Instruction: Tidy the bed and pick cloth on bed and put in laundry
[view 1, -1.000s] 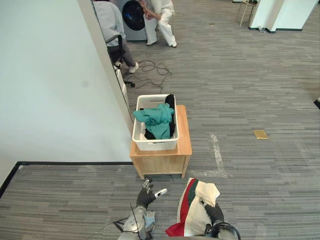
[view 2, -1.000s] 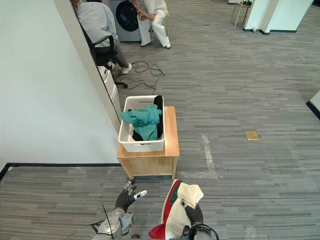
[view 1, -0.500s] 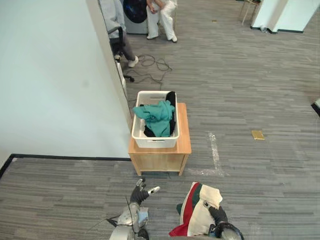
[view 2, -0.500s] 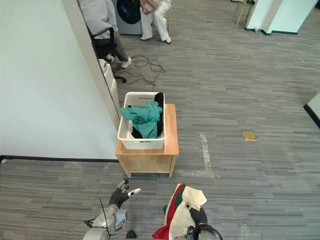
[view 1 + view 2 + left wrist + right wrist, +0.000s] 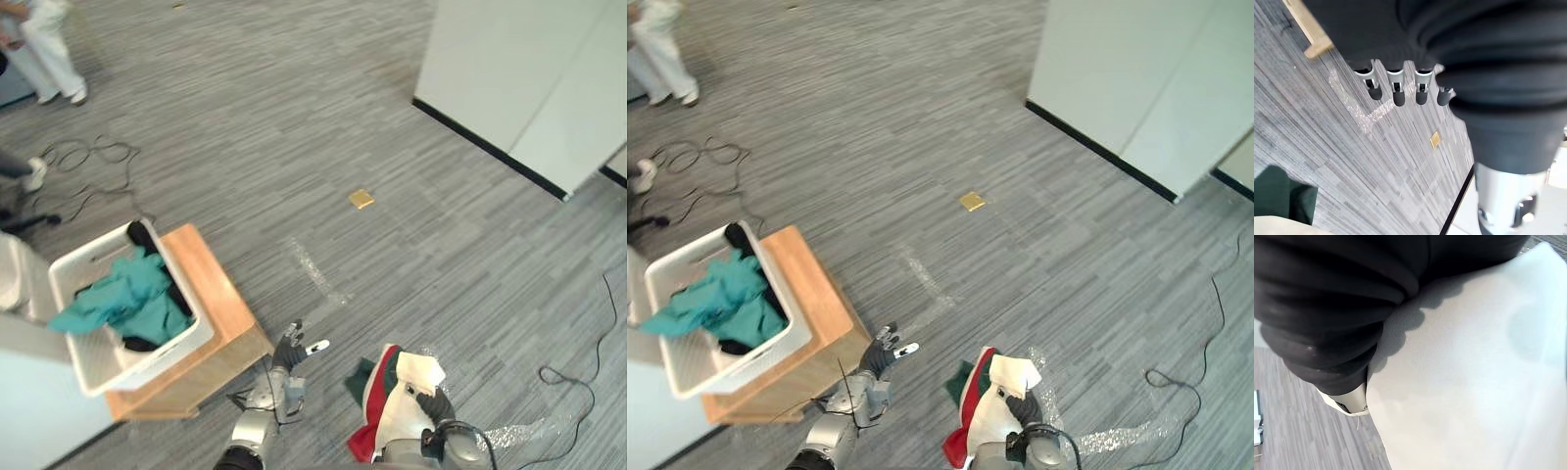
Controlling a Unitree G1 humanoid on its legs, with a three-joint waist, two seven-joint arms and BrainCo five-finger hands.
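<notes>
Left hand [image 5: 292, 351] spread and empty, right hand [image 5: 434, 405] clamped on cloth [image 5: 397, 423].
Both hands low at 6 o'clock, forearms reaching fwd over grey floor [image 5: 294, 117]; left fingers [image 5: 1396, 90] straight, apart, thumb out to the side, touching nothing. Cream/red/green cloth hangs bunched under right hand, just beside left hand, off the floor. White basket [image 5: 157, 360] w/ teal cloth [image 5: 122, 299] inside sits at 8 o'clock on wooden surface [image 5: 220, 304], whose near corner is close to left hand. Open floor from 11 to 4 o'clock; small yellow tag [image 5: 361, 199] near centre, white wall [image 5: 519, 78] w/ black base at 1 o'clock, person's legs [image 5: 44, 54] at 10 o'clock, well apart.
</notes>
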